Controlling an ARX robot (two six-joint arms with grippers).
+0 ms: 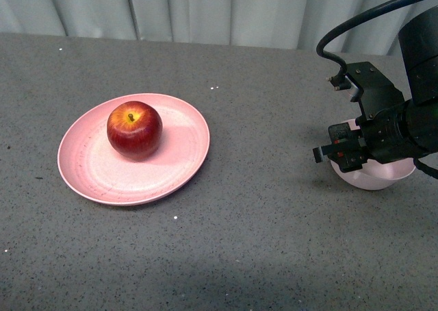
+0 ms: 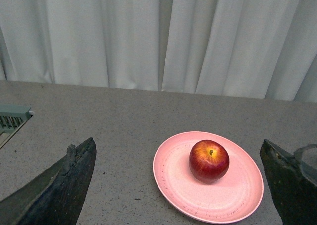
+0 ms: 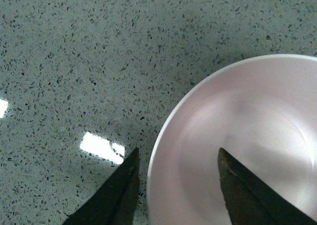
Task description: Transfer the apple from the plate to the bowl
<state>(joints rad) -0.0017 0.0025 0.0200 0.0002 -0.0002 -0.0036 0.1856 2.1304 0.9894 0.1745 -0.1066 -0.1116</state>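
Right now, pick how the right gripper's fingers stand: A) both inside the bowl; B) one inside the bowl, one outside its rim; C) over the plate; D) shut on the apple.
B: the right wrist view shows the open right gripper straddling the rim of the pale pink bowl.

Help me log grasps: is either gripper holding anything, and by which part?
Nothing is held. The right gripper stands open astride the rim of the bowl; the left gripper is open, empty.

Front: high, angled down over the bench [image 1: 274,242]. Left wrist: low, toward the curtain [image 2: 148,36], sharing plate [image 1: 96,167] and apple [image 1: 134,129] with front. Right wrist: close, straight down on the bowl [image 3: 257,126].
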